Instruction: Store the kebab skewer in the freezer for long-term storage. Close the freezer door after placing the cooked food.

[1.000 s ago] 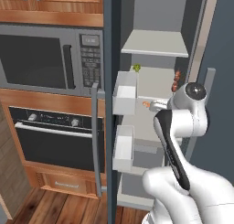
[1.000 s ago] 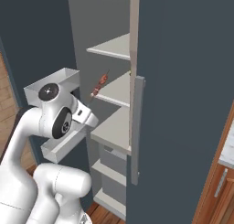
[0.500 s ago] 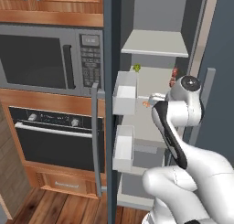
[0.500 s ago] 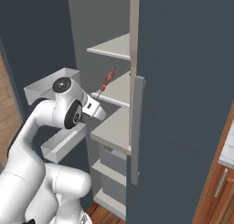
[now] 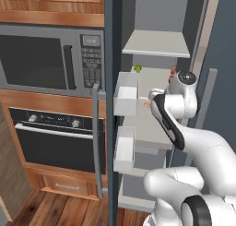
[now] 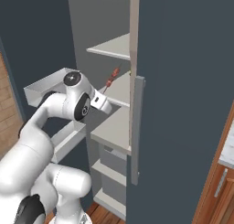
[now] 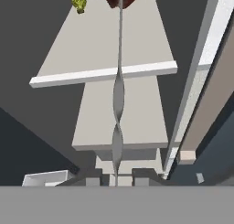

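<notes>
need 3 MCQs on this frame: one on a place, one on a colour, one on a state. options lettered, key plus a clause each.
1. Where is the meat end of the thin metal kebab skewer?
A. over a pale grey shelf inside the slate-blue freezer
B. in a white door bin
C. on the wood floor

2. What colour is the small food piece on that shelf, left of the meat in the hand view?
A. orange
B. green
C. white

3. How does the tall narrow slate-blue freezer door stand?
A. shut
B. open
C. removed

Key: 1 A, the hand view has the meat above the shelf. 2 B, it is leafy green. 3 B, the shelves and the white inner bins show.
</notes>
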Robot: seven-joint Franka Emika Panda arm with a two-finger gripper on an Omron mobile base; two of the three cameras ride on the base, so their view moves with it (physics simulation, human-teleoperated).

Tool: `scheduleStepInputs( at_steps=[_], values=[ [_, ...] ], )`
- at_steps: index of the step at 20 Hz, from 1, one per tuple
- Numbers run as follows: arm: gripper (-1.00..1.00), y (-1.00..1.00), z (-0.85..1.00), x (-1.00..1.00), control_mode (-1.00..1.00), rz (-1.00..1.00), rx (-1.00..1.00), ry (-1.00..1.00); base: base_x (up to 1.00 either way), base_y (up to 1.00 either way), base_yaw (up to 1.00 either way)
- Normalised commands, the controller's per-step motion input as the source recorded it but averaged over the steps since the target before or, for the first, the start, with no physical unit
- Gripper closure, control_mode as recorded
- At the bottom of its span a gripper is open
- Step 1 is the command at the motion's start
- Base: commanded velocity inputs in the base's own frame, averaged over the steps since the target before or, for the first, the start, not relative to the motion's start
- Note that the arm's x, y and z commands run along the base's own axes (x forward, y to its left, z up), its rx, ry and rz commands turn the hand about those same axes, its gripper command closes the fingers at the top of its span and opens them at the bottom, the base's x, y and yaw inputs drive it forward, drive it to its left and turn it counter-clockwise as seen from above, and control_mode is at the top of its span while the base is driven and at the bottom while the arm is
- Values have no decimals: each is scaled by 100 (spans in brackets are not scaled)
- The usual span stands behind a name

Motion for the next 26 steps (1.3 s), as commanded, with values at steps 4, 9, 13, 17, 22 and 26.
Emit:
scheduleStepInputs(
  at_steps=[4, 9, 13, 17, 22, 26],
  values=[
    [100, -13, 0, 48, -100, 0, 0, 1, 0, 0, 0],
    [100, -2, 0, 45, -100, 0, 0, 0, 0, 0, 0],
    [100, -3, 0, 41, -100, 0, 0, 2, 0, 0, 0],
    [100, -8, -6, 42, -100, 0, 0, 4, 0, 0, 0],
    [100, -11, -11, 41, -100, 0, 0, 4, 0, 0, 0],
    [100, -8, -13, 37, -100, 0, 0, 1, 0, 0, 0]
  ],
)
